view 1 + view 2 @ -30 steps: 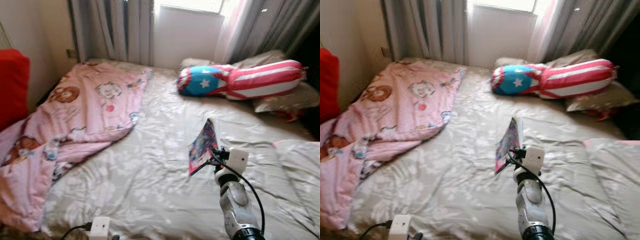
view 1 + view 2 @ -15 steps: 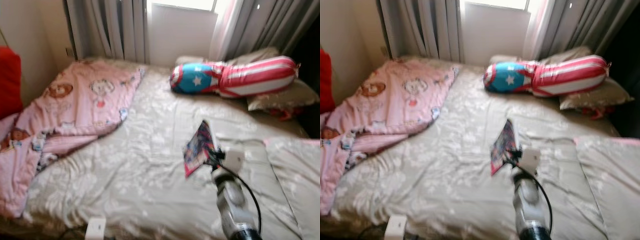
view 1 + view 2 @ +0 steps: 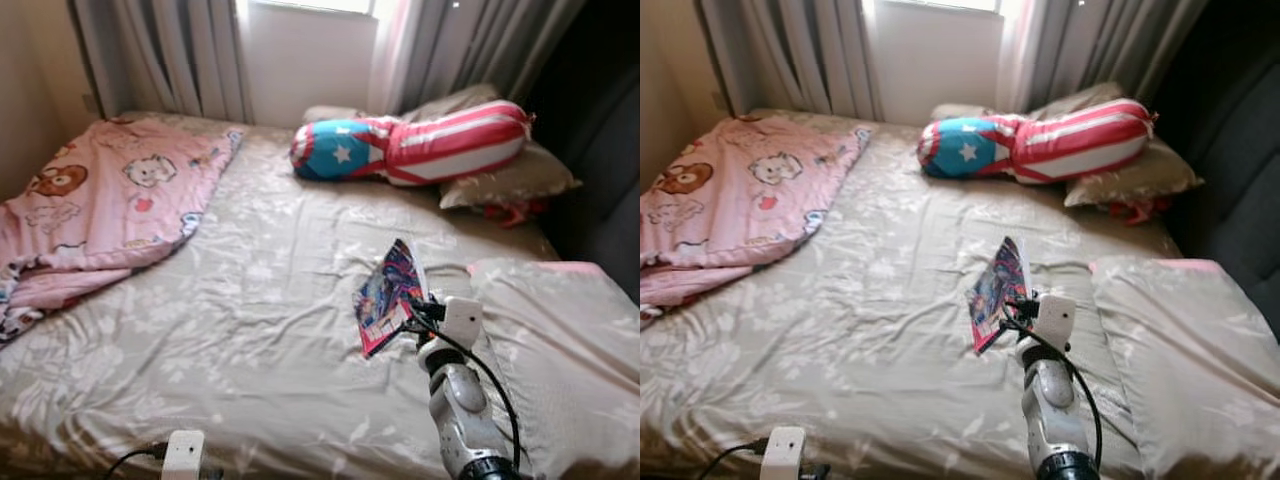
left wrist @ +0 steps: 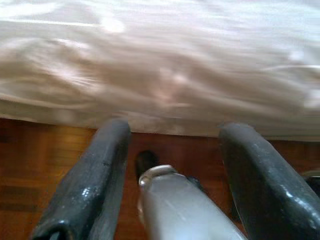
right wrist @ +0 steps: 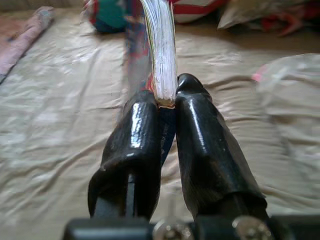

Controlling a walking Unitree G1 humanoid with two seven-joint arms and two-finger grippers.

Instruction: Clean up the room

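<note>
My right gripper [image 3: 412,308] is held out over the bed, shut on a thin colourful book [image 3: 387,295] that stands on edge above the beige bedsheet [image 3: 250,300]. The right wrist view shows the book's white page edges [image 5: 161,50] pinched between the two black fingers [image 5: 135,145]. My left gripper [image 4: 175,150] hangs low beside the bed with its fingers apart and nothing between them, over the wooden floor [image 4: 30,165]. Part of the left arm's white wrist [image 3: 183,455] shows at the bed's near edge.
A pink cartoon blanket [image 3: 100,200] lies crumpled on the bed's left side. A red, white and blue bolster pillow [image 3: 410,148] rests on beige pillows [image 3: 505,180] at the head, below grey curtains [image 3: 180,50] and a window. A beige duvet [image 3: 560,340] covers the right side.
The camera has swung to the right, so the bed and blanket shifted left in view. My right gripper still holds the book over the bed.
</note>
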